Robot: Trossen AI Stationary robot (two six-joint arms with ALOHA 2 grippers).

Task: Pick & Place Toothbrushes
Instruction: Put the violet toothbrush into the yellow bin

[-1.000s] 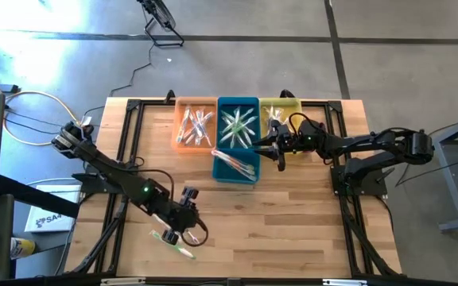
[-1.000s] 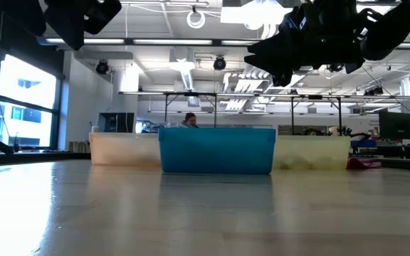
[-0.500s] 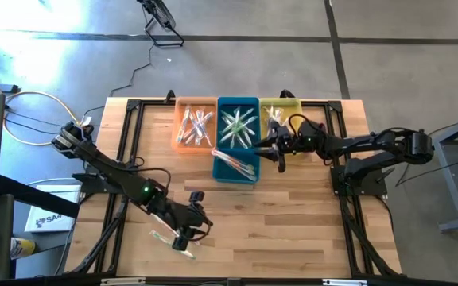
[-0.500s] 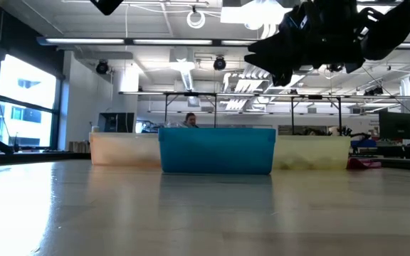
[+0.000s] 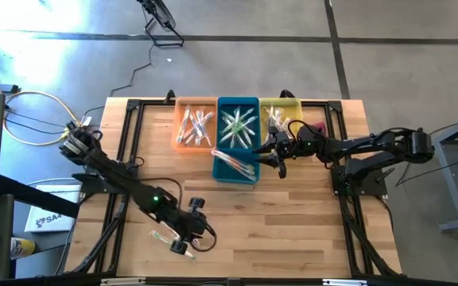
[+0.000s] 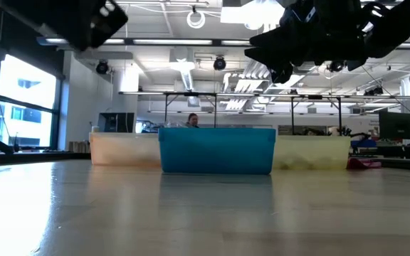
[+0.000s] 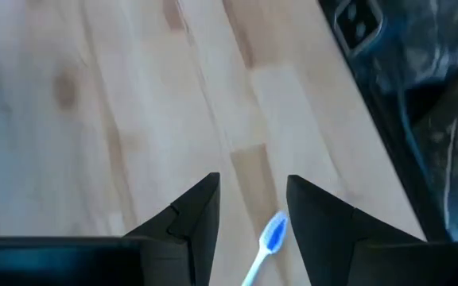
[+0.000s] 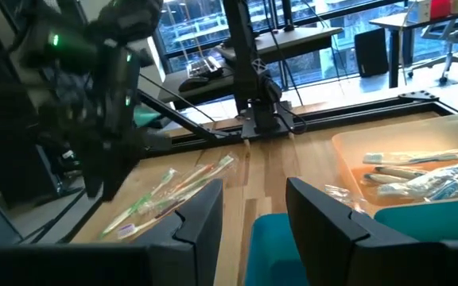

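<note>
Two or three wrapped toothbrushes (image 5: 162, 236) lie loose on the wooden table near its front left; the right wrist view shows these loose toothbrushes (image 8: 165, 199) too. My left gripper (image 5: 181, 245) hangs open just above them, pointing steeply down. A blue brush head (image 7: 273, 234) shows on the table between its fingers (image 7: 201, 214), untouched. More toothbrushes fill the orange bin (image 5: 195, 125), the two blue bins (image 5: 238, 139) and the yellow bin (image 5: 279, 119). My right gripper (image 5: 277, 155) is open and level over the blue bins' right edge (image 8: 269, 238), with nothing between its fingers.
Three bins stand side by side at the table's far middle, with a second blue bin (image 6: 217, 150) in front of the blue one. A pink cloth (image 5: 318, 127) lies right of the yellow bin. Black frame rails run along the table's left and right sides. Bare wood fills the front middle and right.
My left gripper has moved toward the table's near edge and down, rolling a little, and now hangs over the loose toothbrushes. Its fingers have stayed open. The toothbrushes have not moved.
</note>
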